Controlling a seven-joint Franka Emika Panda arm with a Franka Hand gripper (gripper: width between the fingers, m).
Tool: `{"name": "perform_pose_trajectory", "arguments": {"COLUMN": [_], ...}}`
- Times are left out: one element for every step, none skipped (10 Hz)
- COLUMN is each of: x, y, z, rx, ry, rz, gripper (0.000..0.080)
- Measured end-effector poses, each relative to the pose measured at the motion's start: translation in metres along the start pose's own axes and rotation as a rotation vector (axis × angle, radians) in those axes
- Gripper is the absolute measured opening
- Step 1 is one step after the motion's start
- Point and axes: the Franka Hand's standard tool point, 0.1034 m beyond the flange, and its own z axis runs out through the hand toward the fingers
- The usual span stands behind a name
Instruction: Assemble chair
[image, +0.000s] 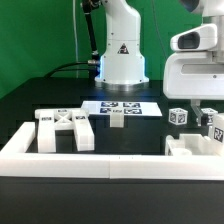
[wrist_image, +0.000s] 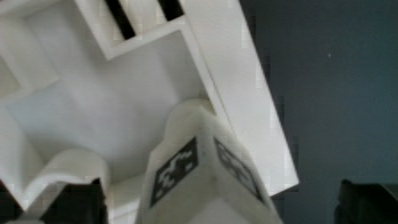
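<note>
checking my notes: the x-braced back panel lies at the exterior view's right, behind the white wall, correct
Not quite: the X-braced back panel lies behind the white wall, but at the exterior view's left, not its right. The exterior view shows this.

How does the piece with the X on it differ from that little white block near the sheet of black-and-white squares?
The X-braced panel is wide and low, with a cross and openings; the small block is compact and plain. The panel lies toward the exterior view's left near the barrier wall; the block sits mid-table by the marker board. Both are white and lie loose on the black table.
</note>
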Motion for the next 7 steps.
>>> {"name": "perform_pose_trajectory", "arguments": {"x": [0.0009,0.0018,0.0019,0.0029,0.0031,0.0038,0.0037], "y": [0.0015,0.0030,0.0017,0.0017,0.0019,0.0032,0.0033], "z": [-0.0001,-0.0004,-0.0009,-0.0016,-0.0017,-0.0018,-0.0016], "rx": [0.000,-0.007,-0.009,-0.018,-0.023,-0.028,-0.027], "ry": [0.000,0.003,0.004,0.008,0.008,0.008,0.008], "rz": [-0.078,-0.187,-0.220,-0.299,-0.351,-0.434,-0.415], "gripper": [0.0649,0.0649,0.0649,0.0649,0.0649,0.0649,0.0649]}}
